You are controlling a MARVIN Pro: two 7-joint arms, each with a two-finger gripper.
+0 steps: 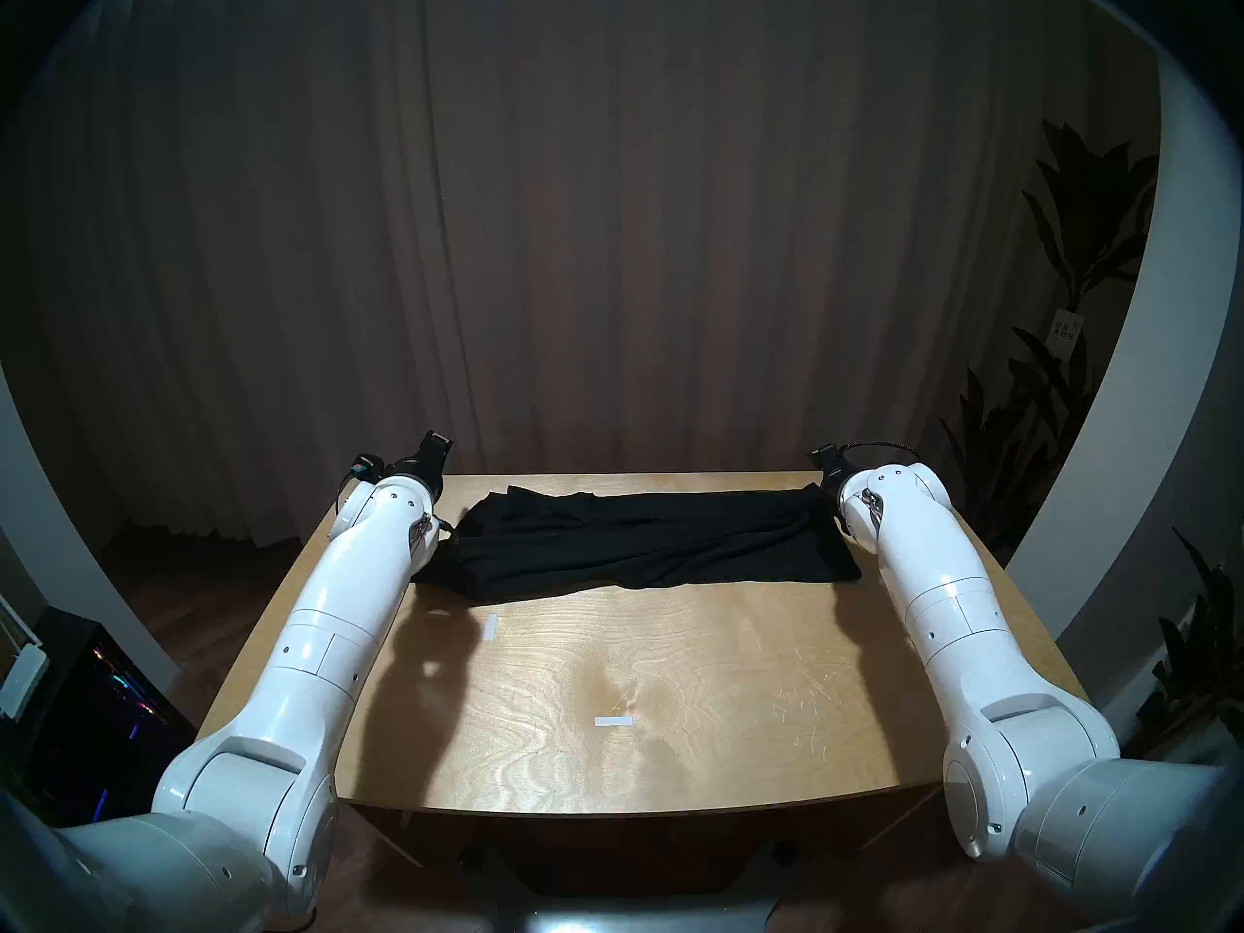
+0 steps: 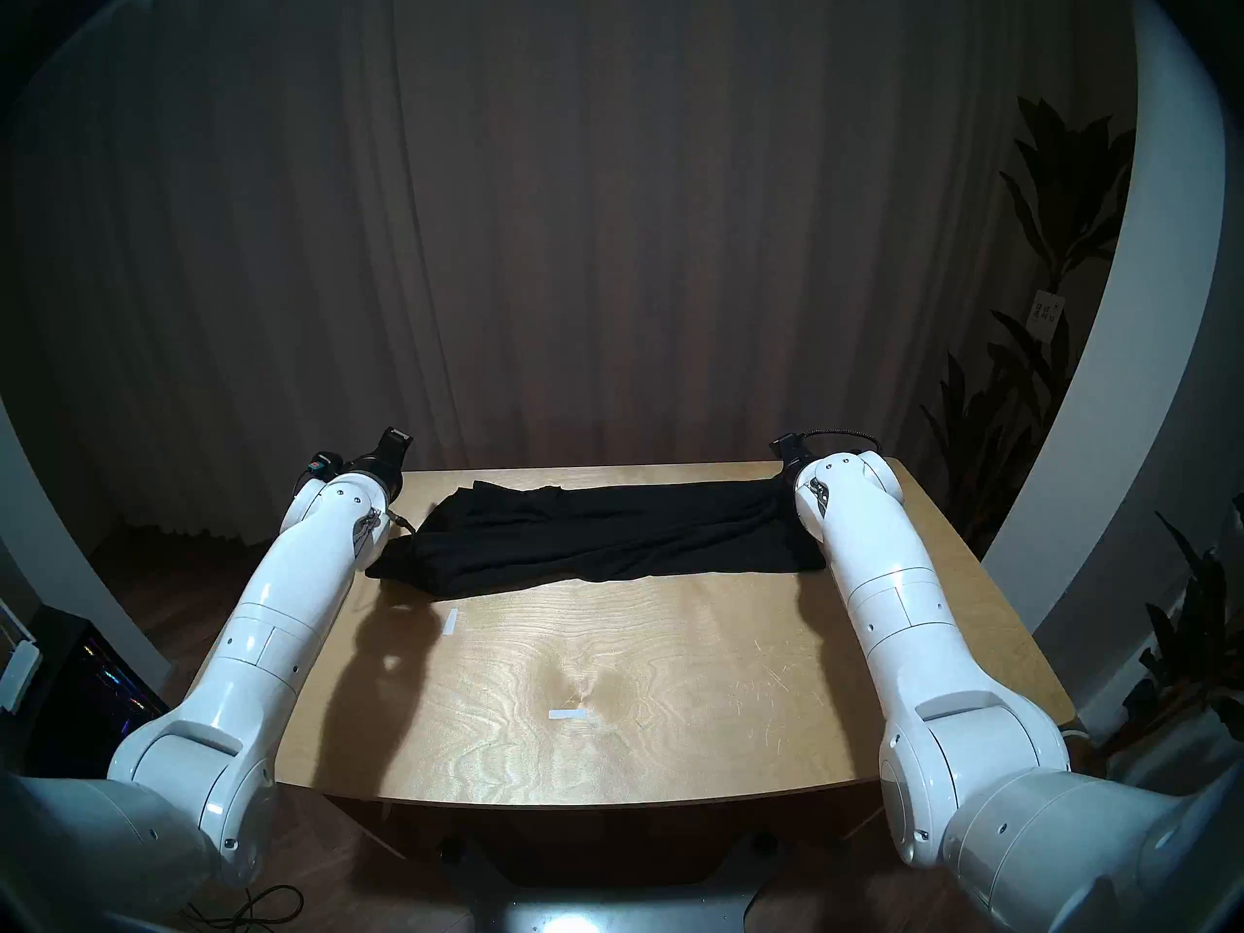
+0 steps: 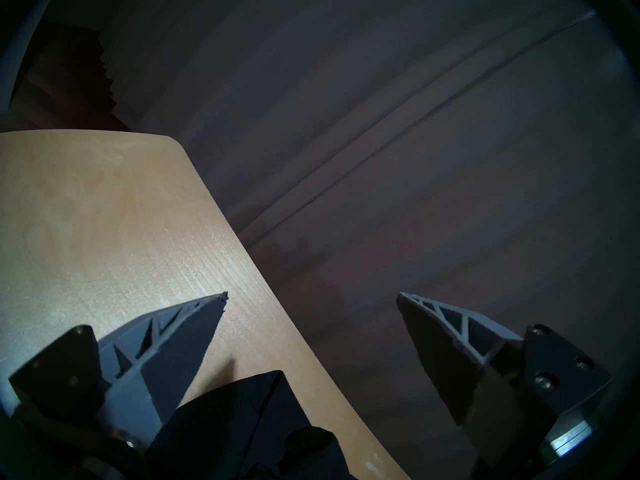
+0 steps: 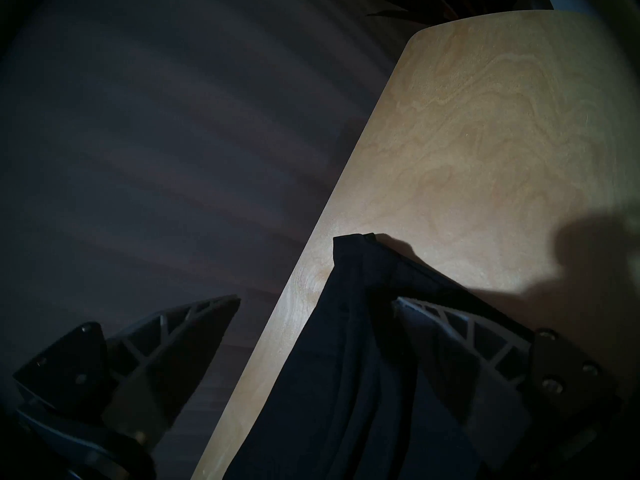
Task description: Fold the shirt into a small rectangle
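Our left gripper [image 3: 311, 295] spread wide, holds nothing, hangs over far left bench [image 1: 673, 676] corner. Our right gripper [image 4: 317, 299] spread too, empty, above shirt [image 1: 639, 541] end. Shirt lies as long black band across far bench, between our 2 arms. We think next: grab both ends evenly, fold slow, keep edges lined up.
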